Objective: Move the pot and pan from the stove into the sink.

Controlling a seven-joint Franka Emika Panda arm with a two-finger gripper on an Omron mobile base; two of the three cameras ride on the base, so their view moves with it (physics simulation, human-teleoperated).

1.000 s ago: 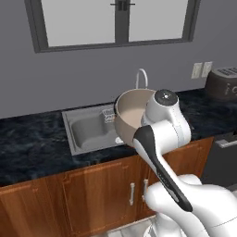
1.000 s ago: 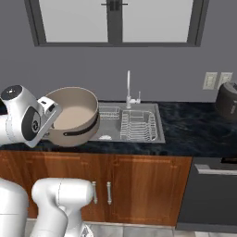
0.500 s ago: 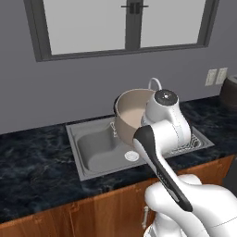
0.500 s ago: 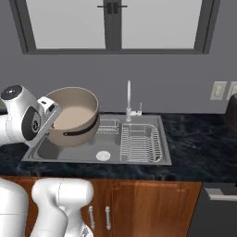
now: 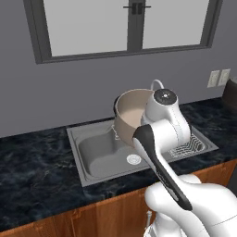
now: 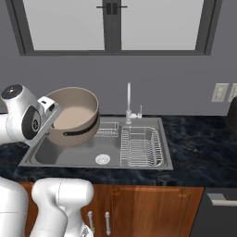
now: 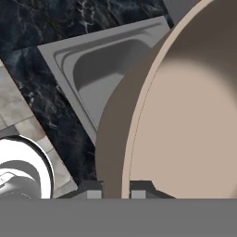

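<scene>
The pot (image 5: pixel 131 115) is deep, round and beige, and hangs tilted in the air over the left half of the sink (image 5: pixel 98 156). From the right, the pot (image 6: pixel 74 115) shows its pale inside and a dark handle on its side. My gripper (image 6: pixel 53 119) is shut on the pot's rim at its left edge. In the hand view my gripper (image 7: pixel 115 190) has a finger on each side of the pot (image 7: pixel 185 115) wall, with the sink (image 7: pixel 92 65) basin below. The pan and the stove are out of view.
A wire rack (image 6: pixel 141 146) fills the right half of the sink (image 6: pixel 69 156), and a curved silver faucet (image 6: pixel 128 99) stands behind it. Dark marble counter (image 5: pixel 32 162) runs on both sides. Wooden cabinet doors (image 6: pixel 139 208) are below, and a window is above.
The whole picture has shifted: the base has driven and the sink now lies nearer and more in the middle. The pot stays in my shut gripper, held the same way.
</scene>
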